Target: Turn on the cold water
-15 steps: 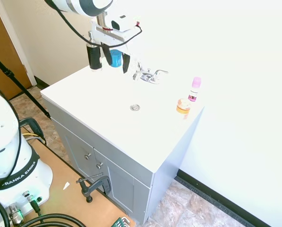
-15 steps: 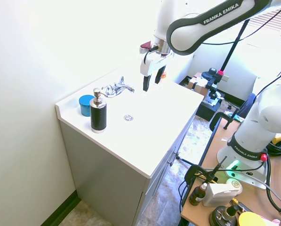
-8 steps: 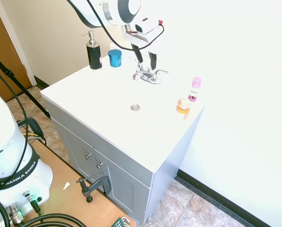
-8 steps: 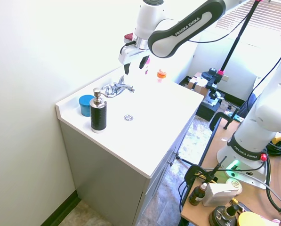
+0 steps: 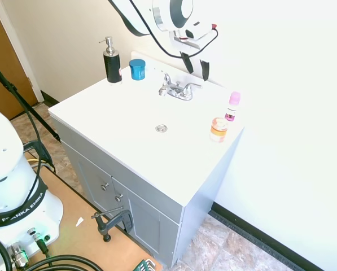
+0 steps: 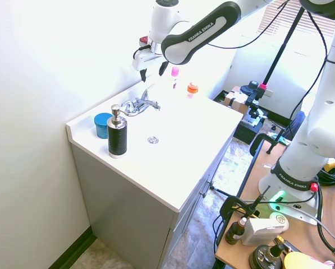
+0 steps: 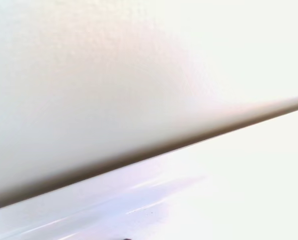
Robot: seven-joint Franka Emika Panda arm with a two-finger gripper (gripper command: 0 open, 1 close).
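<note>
Overhead, the gripper [image 5: 195, 66] hung with its fingers spread wide and empty, just above the faucet [image 5: 176, 89] at the counter's [image 5: 117, 121] back edge. From the drain [image 5: 161, 129], the cold-water lever [image 5: 192, 86] lay at about one o'clock, untouched.

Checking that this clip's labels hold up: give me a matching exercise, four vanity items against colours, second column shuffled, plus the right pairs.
Things:
1. soap dispenser
2. round jar beside the dispenser
3. faucet
4. cap of the small bottle near the counter's right edge

Colours:
A. shiny chrome
B. pink
C. black body, silver pump
D. blue

Pairs: 1-C, 2-D, 3-A, 4-B
</note>
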